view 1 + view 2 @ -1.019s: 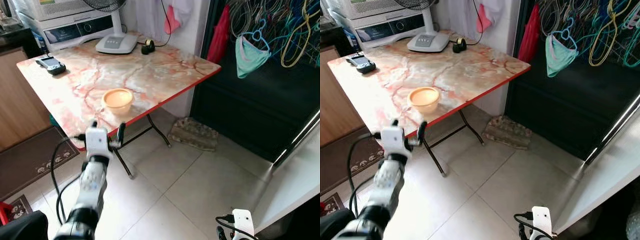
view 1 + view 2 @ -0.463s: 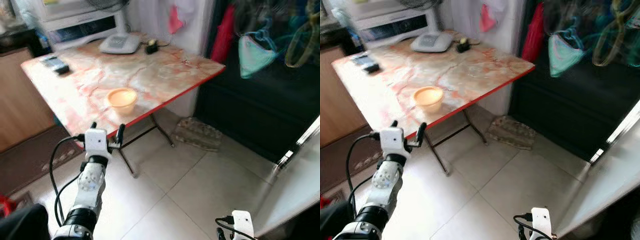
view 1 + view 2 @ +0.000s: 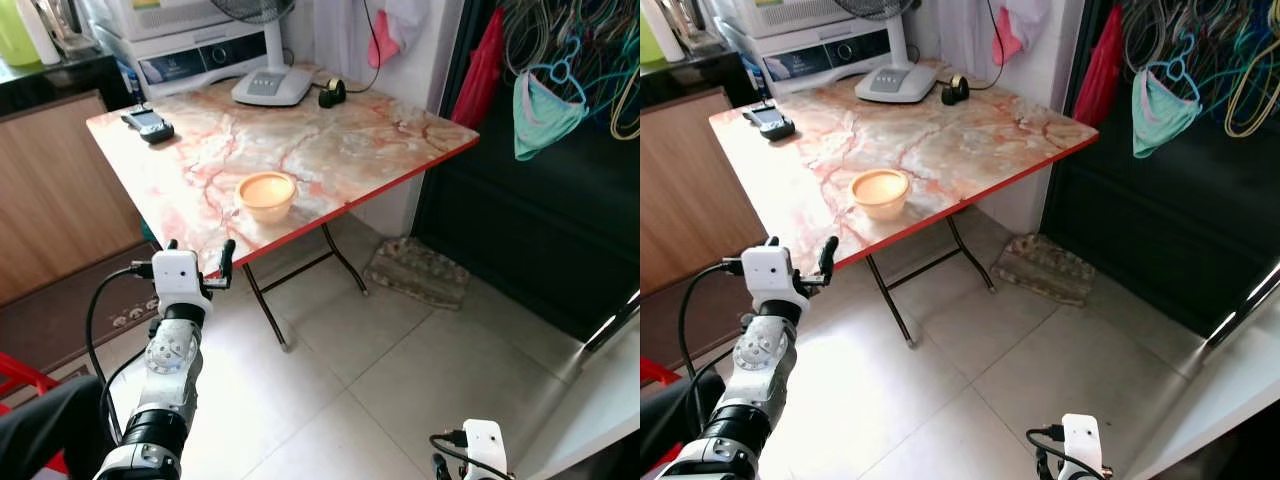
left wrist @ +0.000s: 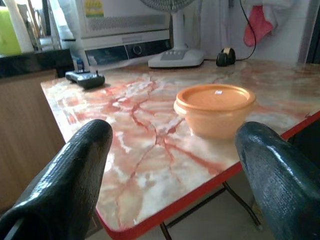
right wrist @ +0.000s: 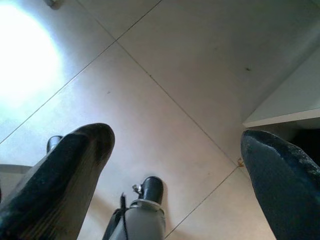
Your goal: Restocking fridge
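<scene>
The orange lidded bowl sits on the marble-pattern table, near the front red edge, well apart from the remote and fan base at the back. Left gripper is raised just short of the table edge, a little above the top, fingers spread wide and holding nothing; in the left wrist view the bowl lies ahead, between the two fingers but not yet touched. Step in hand, as I read it: reach for the bowl, presumably to take it to the fridge. To do it well: carry the arm fwd over the edge, keep the jaws wide enough to straddle the bowl's body below the lid rim, centre it, then close gently (looks like thin plastic, lid could pop or the bowl could skid on the smooth top, and it's near the edge, so don't shove it sideways). Right gripper hangs low by the robot's side over the tiled floor, fingers also wide apart, empty, touching nothing.
</scene>
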Available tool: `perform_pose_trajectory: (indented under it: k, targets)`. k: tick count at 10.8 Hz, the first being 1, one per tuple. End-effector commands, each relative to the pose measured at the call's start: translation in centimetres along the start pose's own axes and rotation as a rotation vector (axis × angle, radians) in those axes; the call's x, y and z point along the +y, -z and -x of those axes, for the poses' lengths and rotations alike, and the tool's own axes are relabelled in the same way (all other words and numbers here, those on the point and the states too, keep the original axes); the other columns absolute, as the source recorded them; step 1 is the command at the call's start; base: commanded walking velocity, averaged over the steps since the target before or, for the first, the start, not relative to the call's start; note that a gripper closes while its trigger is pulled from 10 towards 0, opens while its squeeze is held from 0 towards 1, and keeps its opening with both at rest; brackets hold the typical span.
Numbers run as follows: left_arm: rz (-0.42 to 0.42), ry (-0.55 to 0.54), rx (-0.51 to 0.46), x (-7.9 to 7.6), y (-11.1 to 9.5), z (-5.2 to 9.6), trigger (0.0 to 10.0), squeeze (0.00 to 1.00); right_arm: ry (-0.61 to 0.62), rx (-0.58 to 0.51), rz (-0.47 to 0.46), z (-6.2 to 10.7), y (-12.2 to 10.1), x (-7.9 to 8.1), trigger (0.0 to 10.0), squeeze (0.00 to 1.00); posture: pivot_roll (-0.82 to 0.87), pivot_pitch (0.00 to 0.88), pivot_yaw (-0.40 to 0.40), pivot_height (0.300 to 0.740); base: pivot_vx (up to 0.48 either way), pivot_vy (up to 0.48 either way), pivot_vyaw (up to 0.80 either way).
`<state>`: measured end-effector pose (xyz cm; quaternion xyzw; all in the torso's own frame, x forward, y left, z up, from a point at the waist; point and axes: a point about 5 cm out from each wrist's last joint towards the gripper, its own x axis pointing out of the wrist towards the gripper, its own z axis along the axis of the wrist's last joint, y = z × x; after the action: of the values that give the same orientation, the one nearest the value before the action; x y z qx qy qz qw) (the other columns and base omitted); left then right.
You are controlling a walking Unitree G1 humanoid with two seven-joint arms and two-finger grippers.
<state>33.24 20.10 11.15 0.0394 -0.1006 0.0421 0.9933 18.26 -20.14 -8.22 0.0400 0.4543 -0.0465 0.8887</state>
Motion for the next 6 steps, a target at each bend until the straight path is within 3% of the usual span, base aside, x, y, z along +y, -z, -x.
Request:
perform_pose_trajectory:
  k: [1,5,6]
  targets:
    - [0.009,-0.009,-0.002,0.31,-0.51,-0.52,10.0,0.00,0.003,-0.013,-0.021,-0.04,-0.24,0.05,10.0,0.00,0.07,0.000,0.001,0.740,0.255,0.000,0.00]
    - [0.019,-0.036,-0.010,1.05,-1.10,-1.13,10.0,0.00,-0.008,-0.007,0.010,-0.10,-0.53,0.06,10.0,0.00,0.08,0.000,-0.002,0.740,0.300,0.000,0.00]
    - [0.017,-0.033,-0.007,1.03,-1.12,-1.18,10.0,0.00,-0.006,-0.013,0.005,-0.10,-0.60,0.06,10.0,0.00,0.08,0.000,-0.003,0.740,0.304,0.000,0.80]
